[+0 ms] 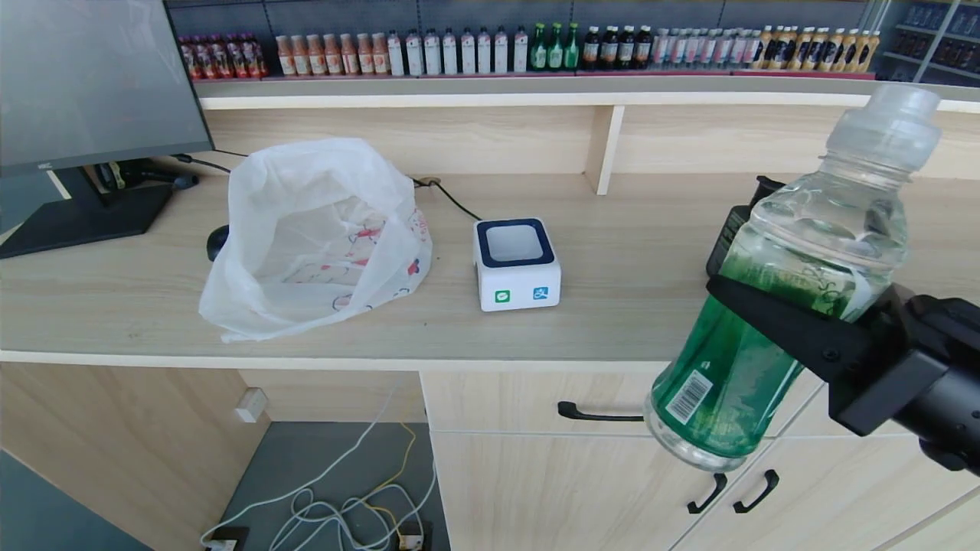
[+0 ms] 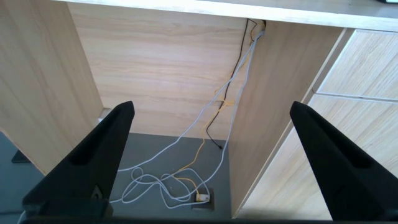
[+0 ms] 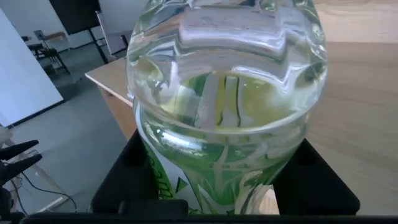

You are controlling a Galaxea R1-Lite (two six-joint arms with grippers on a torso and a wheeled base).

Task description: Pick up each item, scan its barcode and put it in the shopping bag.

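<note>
My right gripper (image 1: pixel 796 295) is shut on a clear bottle with a green label (image 1: pixel 773 306), held tilted in the air at the right, off the counter's front edge. Its white barcode patch (image 1: pixel 687 396) faces toward me near the bottom end, and its cap points up and to the right. The same bottle (image 3: pixel 227 99) shows from its upper end between the fingers in the right wrist view. A white scanner box (image 1: pixel 517 262) with a dark-framed window sits mid-counter. An open white plastic shopping bag (image 1: pixel 318 237) lies left of it. My left gripper (image 2: pixel 208 158) stands open in front of the counter, over loose cables.
A monitor (image 1: pixel 96 84) on a black stand occupies the counter's back left. A black cable (image 1: pixel 452 199) runs behind the bag to the scanner. A shelf of bottles (image 1: pixel 536 50) lines the back wall. Drawers with black handles (image 1: pixel 597 415) sit under the counter, cables (image 1: pixel 337 505) on the floor.
</note>
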